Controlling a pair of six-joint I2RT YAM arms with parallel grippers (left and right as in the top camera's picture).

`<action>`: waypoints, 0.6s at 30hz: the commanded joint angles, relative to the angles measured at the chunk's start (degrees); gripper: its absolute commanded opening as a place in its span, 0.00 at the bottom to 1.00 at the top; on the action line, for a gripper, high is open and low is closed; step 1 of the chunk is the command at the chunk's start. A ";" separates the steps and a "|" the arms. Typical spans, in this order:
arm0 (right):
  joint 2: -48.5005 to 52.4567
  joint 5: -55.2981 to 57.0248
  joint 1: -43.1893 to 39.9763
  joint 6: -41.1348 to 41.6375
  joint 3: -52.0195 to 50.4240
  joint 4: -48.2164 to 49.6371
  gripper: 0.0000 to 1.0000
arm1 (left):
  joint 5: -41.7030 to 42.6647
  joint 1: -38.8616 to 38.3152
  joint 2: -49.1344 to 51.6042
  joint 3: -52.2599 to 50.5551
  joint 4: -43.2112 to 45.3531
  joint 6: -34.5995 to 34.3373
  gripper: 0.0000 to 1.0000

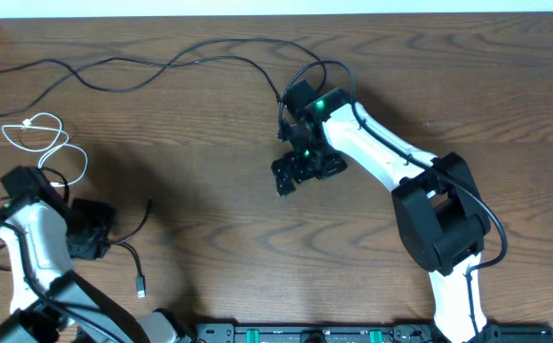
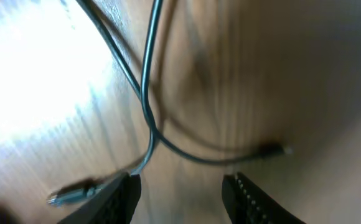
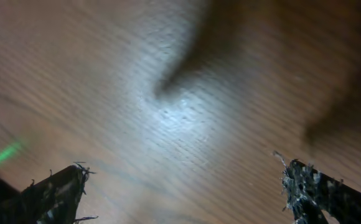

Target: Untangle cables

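Right tool (image 3: 183, 180) gapes wide over table (image 3: 168, 93), left tool (image 2: 180, 186) half-open above black cable (image 2: 144, 81), probably lining up a grab.

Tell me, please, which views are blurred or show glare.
Overhead: sharp, even light on the table. Left wrist: blurred, white glare at upper left, black cable soft. Right wrist: blurred too, green glint at left edge.

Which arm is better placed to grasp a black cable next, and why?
Left: a black cable lies right by its parted fingers. The right fingers stand open over bare table.
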 commanded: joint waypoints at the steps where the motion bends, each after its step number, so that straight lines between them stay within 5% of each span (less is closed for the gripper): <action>1: -0.48 -1.05 -3.19 3.50 0.44 -0.17 0.99 | 1.88 -0.26 -5.18 5.20 -3.89 3.69 0.49; 6: -1.95 -5.44 -8.24 3.39 1.68 -0.26 0.99 | 21.92 -0.68 -12.44 6.32 -4.66 16.15 0.61; 8: -3.56 -5.44 -10.56 3.39 1.79 -0.48 0.99 | 27.56 -2.14 -15.19 6.32 -4.68 19.52 0.93; 9: -4.48 -5.40 -11.63 3.39 1.79 -0.79 0.99 | 28.52 -3.54 -16.61 6.32 -4.72 20.02 0.98; 18: -17.29 4.00 -20.79 3.39 1.77 -8.72 0.99 | 22.21 -21.22 -24.06 6.36 -0.68 25.81 0.98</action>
